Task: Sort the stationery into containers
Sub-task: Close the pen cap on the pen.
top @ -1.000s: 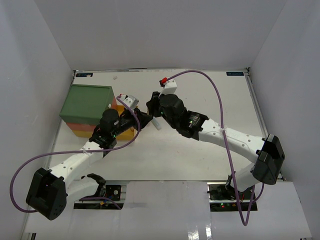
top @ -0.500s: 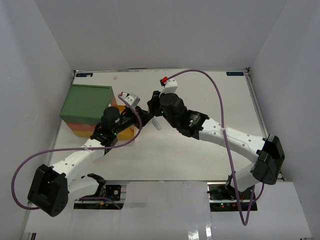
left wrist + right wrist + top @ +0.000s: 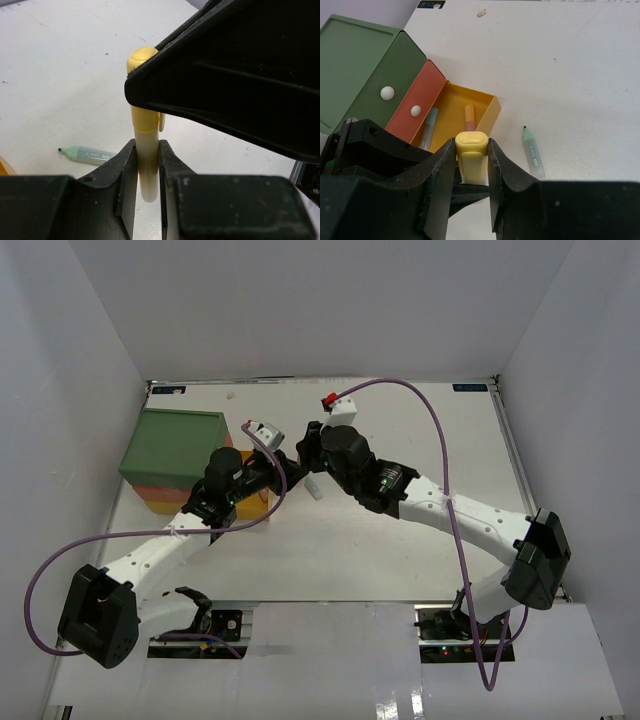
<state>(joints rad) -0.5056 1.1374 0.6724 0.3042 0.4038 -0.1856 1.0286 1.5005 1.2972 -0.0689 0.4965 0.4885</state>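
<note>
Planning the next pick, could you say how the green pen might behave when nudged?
The green pen looks round, so it would probably roll sideways. It seems rigid and light; lying flat on the table, it likely needs a low pinch.

Top view overhead; wrist views close, share yellow highlighter [image 3: 145,125].

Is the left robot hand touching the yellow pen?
Touching. The left wrist view shows the left gripper squeezing the yellow pen from both sides.
</note>
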